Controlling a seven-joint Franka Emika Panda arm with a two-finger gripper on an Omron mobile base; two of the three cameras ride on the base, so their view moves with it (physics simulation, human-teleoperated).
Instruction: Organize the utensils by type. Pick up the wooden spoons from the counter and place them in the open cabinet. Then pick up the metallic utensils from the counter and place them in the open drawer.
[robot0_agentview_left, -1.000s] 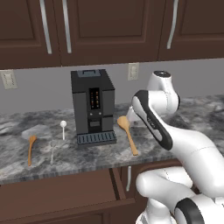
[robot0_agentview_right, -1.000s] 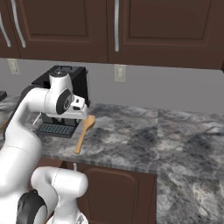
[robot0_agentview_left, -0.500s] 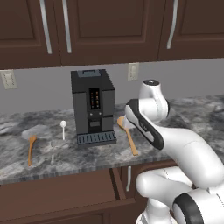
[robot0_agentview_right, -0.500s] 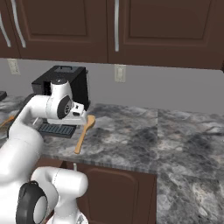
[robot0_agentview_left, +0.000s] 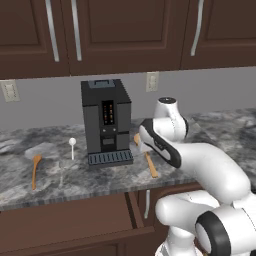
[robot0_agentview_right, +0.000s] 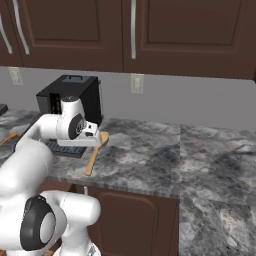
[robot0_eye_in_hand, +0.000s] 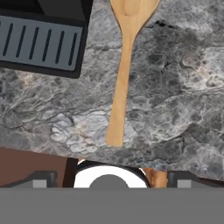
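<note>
Arm lowered; fingers (robot0_eye_in_hand: 112, 181) spread (above) large wooden spoon (robot0_eye_in_hand: 123, 74).

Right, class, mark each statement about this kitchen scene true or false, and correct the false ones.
1. The large wooden spoon lies flat on the counter, beside the black coffee machine. True.
2. The end effector is clamped on the spoon's handle. False: it is open and holds nothing.
3. A smaller wooden spoon lies on the far side of the coffee machine from the large one. True.
4. The metallic spoon already sits in the open drawer. False: it is on the counter.
5. The wall cabinets above the coffee machine stand open. False: their doors are closed.
</note>
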